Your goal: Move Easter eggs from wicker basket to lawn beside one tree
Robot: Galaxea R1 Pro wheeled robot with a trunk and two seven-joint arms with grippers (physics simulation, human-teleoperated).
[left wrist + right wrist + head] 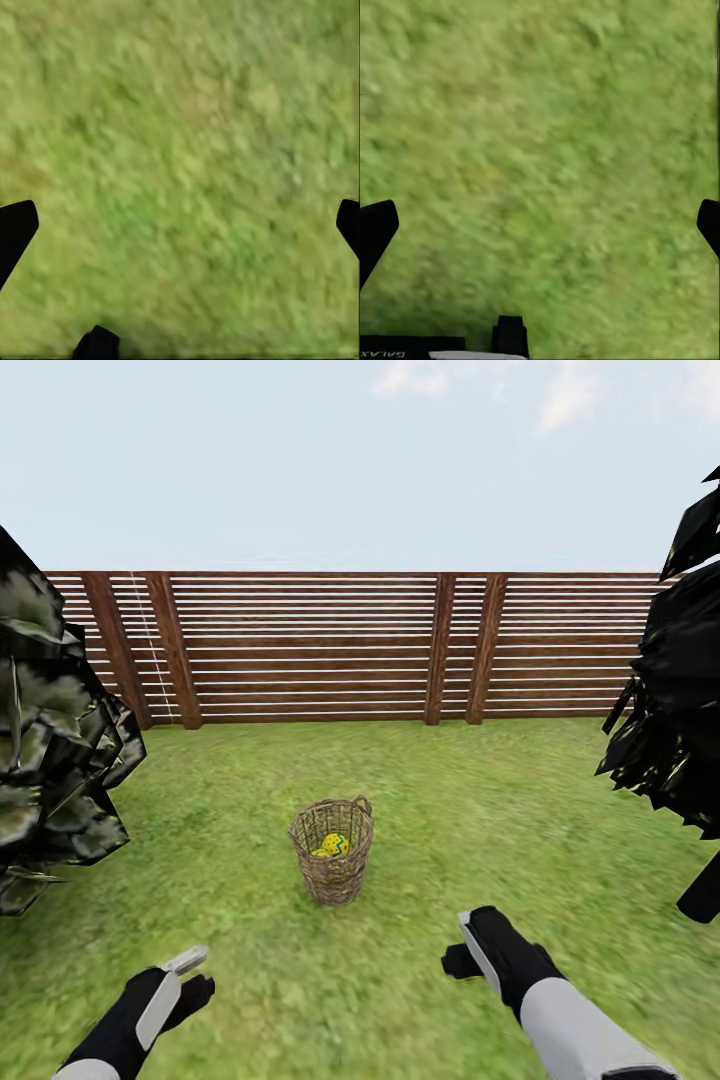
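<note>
- Jaws, both arms: the left gripper (190,972) and the right gripper (463,950) hang low over the grass, spread wide with nothing between them; each wrist view shows dark fingertips (15,229) at opposite edges and bare turf in the gap.
- Easter eggs (334,844): yellow with coloured markings, lying down inside the basket. One is plain to see, a second yellow patch sits just beside it; a third cannot be made out.
- Handling, judged: hard, smooth, rounded shells, likely light and prone to slip or roll. Take hold across the widest part, from above through the basket mouth, one at a time.
- Wicker basket (333,855): open brown weave, upright on the lawn (480,830), centred ahead of both grippers and well apart from them; small loop handle at the far rim. Probably light and may shift or tip if nudged.
- Surroundings: slatted wooden fence (320,650) behind; dark foliage (50,740) at left, a blacker plant (680,680) at right.
</note>
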